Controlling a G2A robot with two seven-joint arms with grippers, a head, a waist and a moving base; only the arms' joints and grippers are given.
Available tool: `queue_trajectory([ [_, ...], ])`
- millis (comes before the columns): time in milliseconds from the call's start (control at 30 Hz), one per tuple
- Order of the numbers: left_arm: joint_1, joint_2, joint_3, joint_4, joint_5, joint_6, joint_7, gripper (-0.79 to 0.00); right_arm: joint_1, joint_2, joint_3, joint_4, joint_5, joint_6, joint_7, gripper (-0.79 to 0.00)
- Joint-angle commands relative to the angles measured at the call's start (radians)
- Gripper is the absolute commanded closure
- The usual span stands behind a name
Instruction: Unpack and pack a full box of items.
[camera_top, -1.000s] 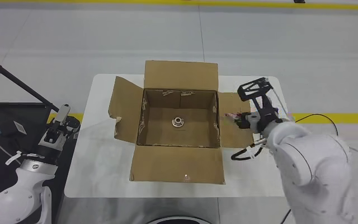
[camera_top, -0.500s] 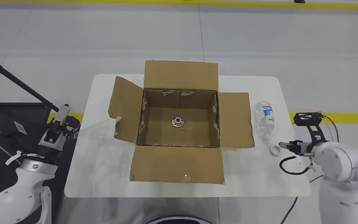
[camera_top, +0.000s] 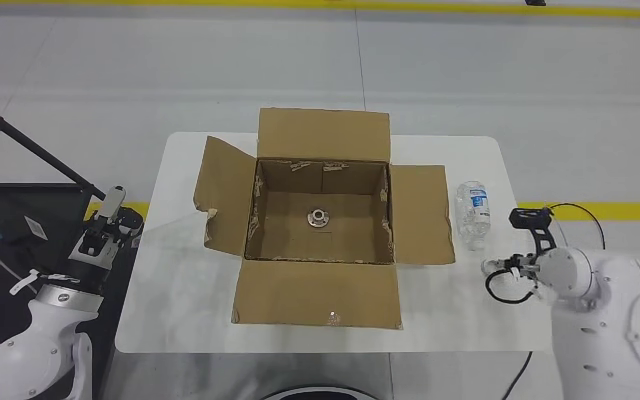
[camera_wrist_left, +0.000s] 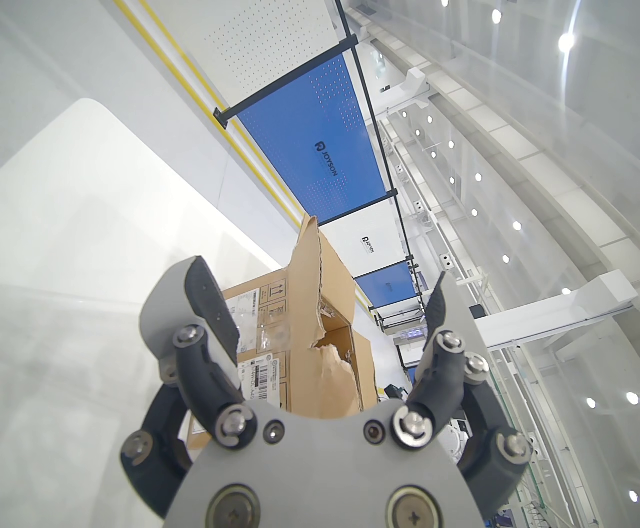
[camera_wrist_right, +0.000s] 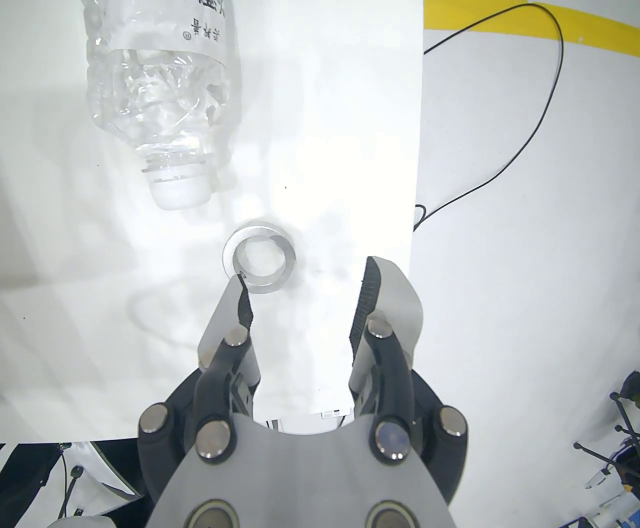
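Right claw (camera_wrist_right: 305, 275) hangs low over the white surface (camera_wrist_right: 75, 300) near its right edge, ribbed fingers spread wide and gripping nothing. One fingertip lines up with the rim of a small shiny metal ring (camera_wrist_right: 259, 256) lying flat (touching or not, can't tell). Just beyond the ring, a clear, crinkled plastic bottle (camera_wrist_right: 160, 90) lies on its side, white cap pointing at the ring. Left claw (camera_wrist_left: 320, 280) sits off the surface's left side, tilted upward, dark-padded fingers wide apart, empty. Between the arms stands the brown cardboard box (camera_top: 320, 132), four flaps splayed, one torn ragged. Inside, a small round metal part (camera_top: 318, 216) rests mid-floor.
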Motion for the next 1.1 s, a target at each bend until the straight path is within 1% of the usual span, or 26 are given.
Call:
queue_trajectory([
  [0,0.0,0.0,0.0,0.0,0.0,0.0,0.0,-0.785,0.014,0.0,-0.012,0.036,-0.002,0.01,-0.007,-0.385],
  [67,0.0,0.0,0.0,0.0,0.0,0.0,0.0,-0.785,0.028,0.0,-0.02,0.066,0.009,0.015,-0.016,-0.369],
  [200,0.0,0.0,0.0,0.0,0.0,0.0,0.0,-0.785,0.043,0.002,-0.031,0.107,0.013,0.014,-0.026,-0.366],
  [467,0.0,0.0,0.0,0.0,0.0,0.0,0.0,-0.785,0.054,0.006,-0.045,0.151,0.029,0.014,-0.038,-0.336],
  [533,0.0,0.0,0.0,0.0,0.0,0.0,0.0,-0.785,0.055,0.007,-0.05,0.161,0.034,0.016,-0.043,-0.296],
  [667,0.0,0.0,0.0,0.0,0.0,0.0,0.0,-0.785,0.059,0.009,-0.055,0.177,0.043,0.02,-0.052,-0.24],
  [767,0.0,0.0,0.0,0.0,0.0,0.0,0.0,-0.785,0.063,0.01,-0.061,0.187,0.049,0.022,-0.056,-0.166],
  [800,0.0,0.0,0.0,0.0,0.0,0.0,0.0,-0.785,0.065,0.01,-0.063,0.19,0.05,0.023,-0.057,-0.108],
  [833,0.0,0.0,0.0,0.0,0.0,0.0,0.0,-0.785,0.067,0.011,-0.066,0.193,0.05,0.024,-0.057,-0.028],
  [867,0.0,0.0,0.0,0.0,0.0,0.0,0.0,-0.785,0.07,0.011,-0.067,0.194,0.053,0.025,-0.058,0.0],
  [967,0.0,0.0,0.0,0.0,0.0,0.0,0.0,-0.785,0.078,0.014,-0.063,0.176,0.054,0.033,-0.067,0.0],
  [1067,0.0,0.0,0.0,0.0,0.0,0.0,0.0,-0.785,0.087,0.018,-0.057,0.115,0.043,0.038,-0.057,0.0],
])
